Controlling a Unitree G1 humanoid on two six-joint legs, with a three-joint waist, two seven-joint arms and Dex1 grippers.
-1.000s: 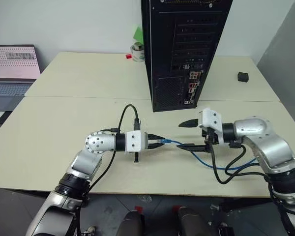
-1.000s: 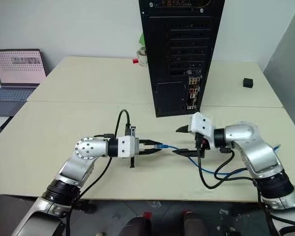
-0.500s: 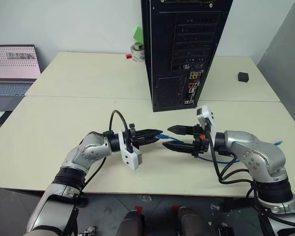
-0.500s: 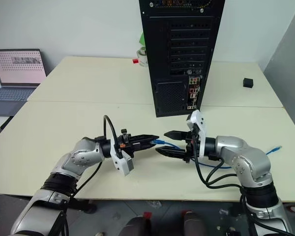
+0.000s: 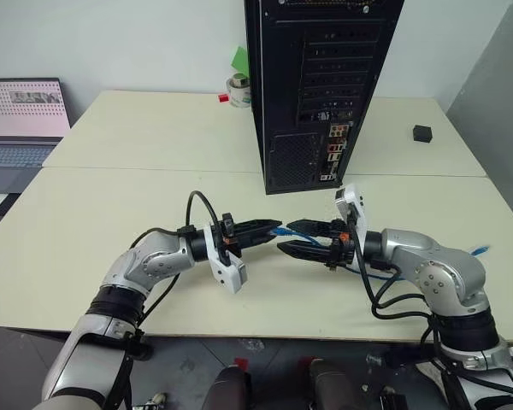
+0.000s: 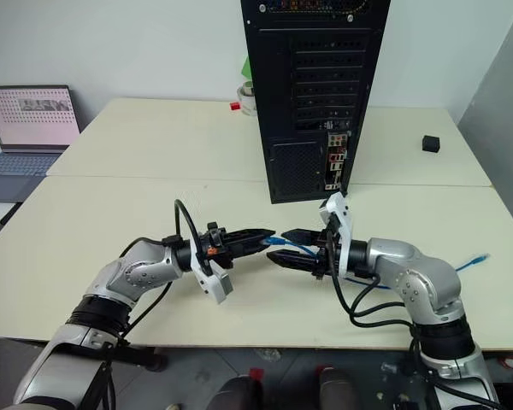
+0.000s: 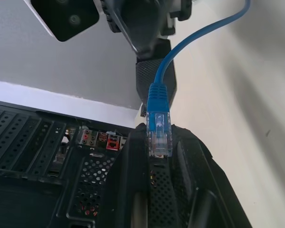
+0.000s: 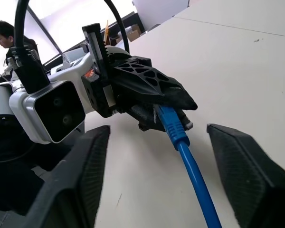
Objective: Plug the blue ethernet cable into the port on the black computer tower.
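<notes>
The blue ethernet cable (image 5: 284, 231) hangs above the table between my two arms. My left gripper (image 5: 270, 228) is shut on the clear plug (image 7: 158, 134) at its end and points level toward the right arm. My right gripper (image 5: 289, 237) faces it, open. Its two fingers (image 8: 88, 176) stand one on each side of the cord just behind the plug, apart from it. The cord runs back past the right arm, and its other end (image 5: 480, 249) lies on the table. The black computer tower (image 5: 321, 85) stands upright behind them, with the port cluster (image 5: 335, 150) low on its back panel.
An open laptop (image 5: 21, 115) sits at the far left. A tape roll (image 5: 238, 90) stands left of the tower and a small black cube (image 5: 422, 132) lies to its right. A person (image 8: 2, 31) is in the background of the right wrist view.
Both wrists have rolled. My right gripper has moved left up to the left gripper, and its fingers have narrowed around the cord. The left gripper has kept hold of the plug.
</notes>
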